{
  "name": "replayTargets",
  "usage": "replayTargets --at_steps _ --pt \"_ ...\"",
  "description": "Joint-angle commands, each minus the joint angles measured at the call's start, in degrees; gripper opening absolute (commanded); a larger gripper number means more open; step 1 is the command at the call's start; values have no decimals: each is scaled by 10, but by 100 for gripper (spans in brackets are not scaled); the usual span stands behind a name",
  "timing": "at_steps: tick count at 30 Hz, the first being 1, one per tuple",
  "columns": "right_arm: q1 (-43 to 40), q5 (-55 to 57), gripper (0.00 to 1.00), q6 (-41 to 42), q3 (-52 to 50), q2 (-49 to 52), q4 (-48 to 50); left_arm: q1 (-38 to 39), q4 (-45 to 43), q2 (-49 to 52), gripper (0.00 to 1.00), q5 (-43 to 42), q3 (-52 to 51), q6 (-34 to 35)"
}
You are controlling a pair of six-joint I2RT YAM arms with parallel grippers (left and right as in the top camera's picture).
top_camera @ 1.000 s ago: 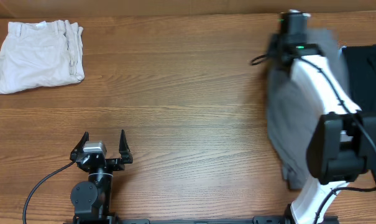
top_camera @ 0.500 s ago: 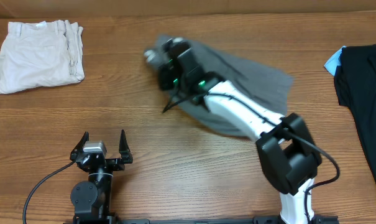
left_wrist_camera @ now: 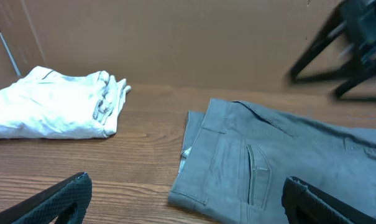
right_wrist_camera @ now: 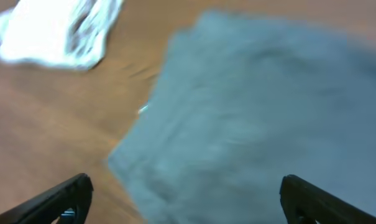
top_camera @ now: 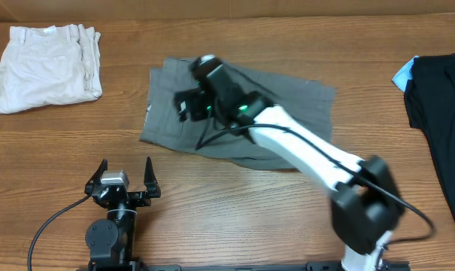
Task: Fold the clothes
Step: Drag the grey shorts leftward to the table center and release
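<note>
Right gripper [right_wrist_camera: 184, 194]: jaws spread wide, fingertips at the two lower corners of its wrist view, nothing between them. Grey cloth fills the view beneath (picture badly blurred, so whether the tips touch the fabric cannot be told). Overhead, this gripper sits above the left half of the grey shorts [top_camera: 302, 96], and its white arm [top_camera: 310, 147] crosses the garment diagonally from the near right. Left gripper [top_camera: 125, 167]: jaws also wide and empty, low by the near edge of the table [top_camera: 235, 203], left of centre, well apart from the shorts. The grey shorts lie spread flat in the middle of the table, long axis left to right, slightly rumpled along the near edge. Left wrist view shows their left end: a stitched pocket slit [left_wrist_camera: 255, 174], a doubled edge, and a small white tag [left_wrist_camera: 185, 153] at the side. Far left corner: cream-white folded shorts [top_camera: 47, 66], well apart from the grey pair. Right edge of the table: a black garment [top_camera: 441, 113], with a bit of something blue [top_camera: 402, 74] just beside its far left corner. A plain brown wall [left_wrist_camera: 175, 43] stands behind the table.
</note>
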State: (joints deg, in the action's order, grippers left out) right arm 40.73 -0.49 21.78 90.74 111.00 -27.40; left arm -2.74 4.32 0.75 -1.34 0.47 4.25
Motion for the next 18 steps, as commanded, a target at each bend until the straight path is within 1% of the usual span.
replayTargets --at_steps 1,6,10,14,15,18 --pt "-78 118 100 -5 17 -89 -43 -3 0 -5 100 -6 -2 -9" --pt "-197 113 100 -5 16 -115 -119 -3 0 -5 100 -6 -2 -9" --pt "-287 39 100 -5 15 -110 -185 -3 0 -5 100 -6 -2 -9" --pt "-341 -31 100 -5 10 -95 -216 -3 0 -5 100 -6 -2 -9" --pt "-355 -55 100 -5 3 -82 -223 -3 1 -5 100 9 -2 -11" --pt "-365 -61 100 5 -11 -66 -236 -3 1 -5 100 15 -2 -11"
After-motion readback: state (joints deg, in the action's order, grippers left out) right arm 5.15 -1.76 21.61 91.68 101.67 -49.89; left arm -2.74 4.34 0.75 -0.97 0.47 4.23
